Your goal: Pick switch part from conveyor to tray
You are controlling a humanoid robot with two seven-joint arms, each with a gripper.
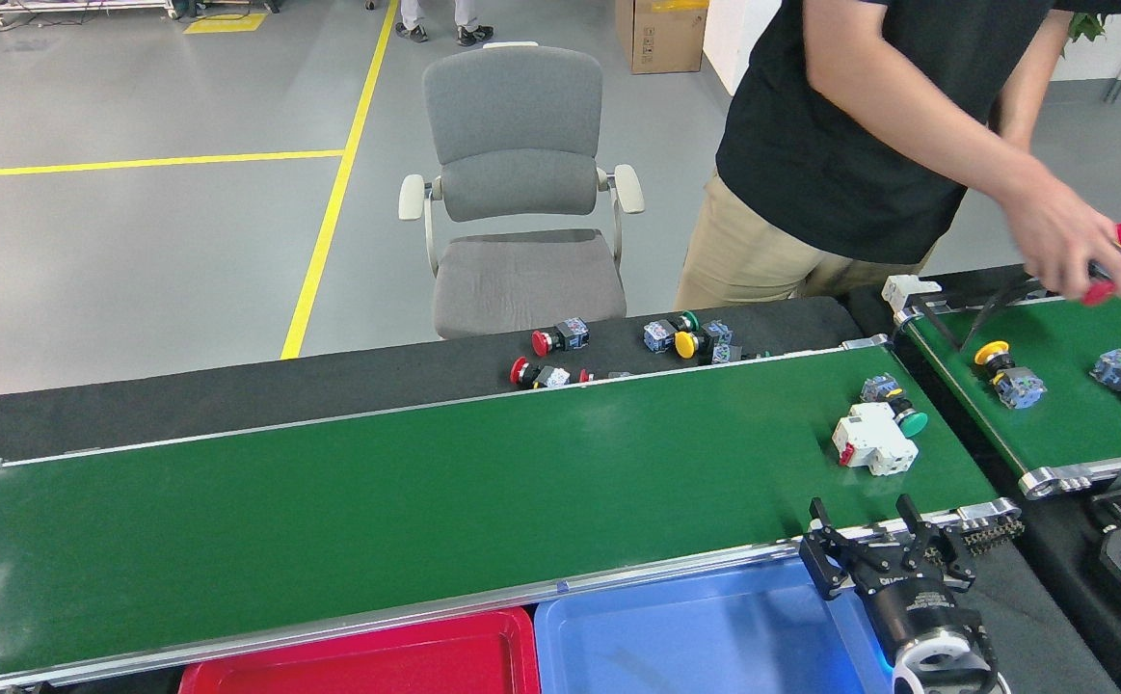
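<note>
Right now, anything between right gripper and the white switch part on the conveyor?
Head view: only bare belt and the near rail of the conveyor separate the right gripper from the white switch part.

conveyor (425, 482): glossy green belt, silver metal rails | blue tray (695, 636): smooth plastic | chair (520, 183): grey cloth

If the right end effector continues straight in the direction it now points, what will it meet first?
Probably the white switch part on the conveyor, just beyond the right end effector. It must first clear the near side rail; depth is unclear.
</note>
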